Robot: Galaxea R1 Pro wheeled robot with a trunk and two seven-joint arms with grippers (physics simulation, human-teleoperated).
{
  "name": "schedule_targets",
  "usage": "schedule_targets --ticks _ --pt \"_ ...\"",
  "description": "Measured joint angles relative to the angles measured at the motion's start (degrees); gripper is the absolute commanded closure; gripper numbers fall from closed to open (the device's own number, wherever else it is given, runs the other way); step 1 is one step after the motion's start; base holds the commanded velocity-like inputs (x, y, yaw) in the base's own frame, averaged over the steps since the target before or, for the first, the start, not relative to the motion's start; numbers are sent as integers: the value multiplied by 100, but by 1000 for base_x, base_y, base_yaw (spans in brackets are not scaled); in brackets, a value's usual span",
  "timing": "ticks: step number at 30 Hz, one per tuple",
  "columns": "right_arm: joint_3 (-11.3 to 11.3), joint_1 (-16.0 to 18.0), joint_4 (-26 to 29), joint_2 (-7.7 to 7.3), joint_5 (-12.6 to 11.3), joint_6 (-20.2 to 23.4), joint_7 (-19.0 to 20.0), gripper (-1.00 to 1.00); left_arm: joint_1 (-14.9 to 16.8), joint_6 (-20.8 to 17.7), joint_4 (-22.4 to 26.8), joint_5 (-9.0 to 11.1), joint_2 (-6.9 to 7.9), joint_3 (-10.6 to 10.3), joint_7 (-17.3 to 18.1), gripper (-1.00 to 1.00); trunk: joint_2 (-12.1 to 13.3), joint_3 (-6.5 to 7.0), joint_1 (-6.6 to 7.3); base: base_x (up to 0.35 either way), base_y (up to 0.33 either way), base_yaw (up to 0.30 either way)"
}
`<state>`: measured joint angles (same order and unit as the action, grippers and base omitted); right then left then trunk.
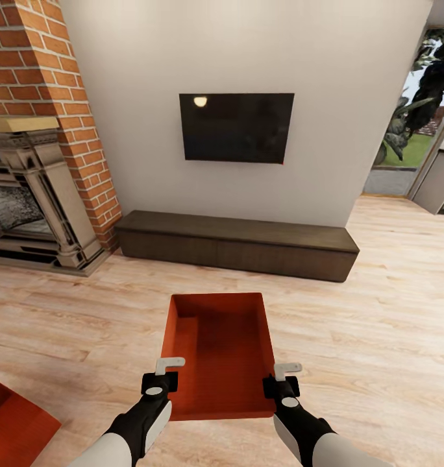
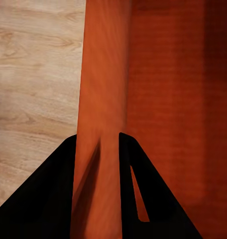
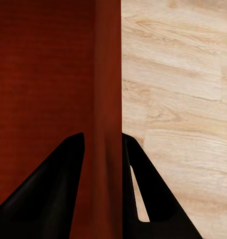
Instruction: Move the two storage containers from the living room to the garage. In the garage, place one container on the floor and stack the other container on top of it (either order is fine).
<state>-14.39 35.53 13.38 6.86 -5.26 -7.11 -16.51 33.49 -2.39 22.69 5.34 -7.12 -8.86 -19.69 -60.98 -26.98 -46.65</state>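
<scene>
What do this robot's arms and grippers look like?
Both arms have white forearm shells and black wrist sections with a round pale cap. The left gripper and right gripper have black bases and pale grey angled fingers in the head view; in the wrist views the fingers look black and wedge-shaped.

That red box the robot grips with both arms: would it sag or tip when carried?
The storage container probably stays stiff: its walls look straight where the left gripper and right gripper pinch opposite sides. It appears empty, so likely light. Its smooth walls might slide between the fingers, so tilting seems possible.
</scene>
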Motion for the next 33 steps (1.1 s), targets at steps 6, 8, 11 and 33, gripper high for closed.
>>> schedule_targets --ticks 6,8,11,33 --pt "7 1 2 1 8 -1 0 100 1 0 5 9 2 -7 -2 100 0 57 0 0 0 0" --pt "7 0 1 4 6 -3 -1 100 0 0 5 10 6 -8 1 100 0 76 0 0 0 0" --pt "7 0 2 2 7 -1 0 100 0 0 6 3 2 -1 3 100 0 104 0 0 0 0" --pt "7 0 2 1 7 -1 0 100 -1 0 6 0 1 3 4 100 0 311 0 0 0 0"
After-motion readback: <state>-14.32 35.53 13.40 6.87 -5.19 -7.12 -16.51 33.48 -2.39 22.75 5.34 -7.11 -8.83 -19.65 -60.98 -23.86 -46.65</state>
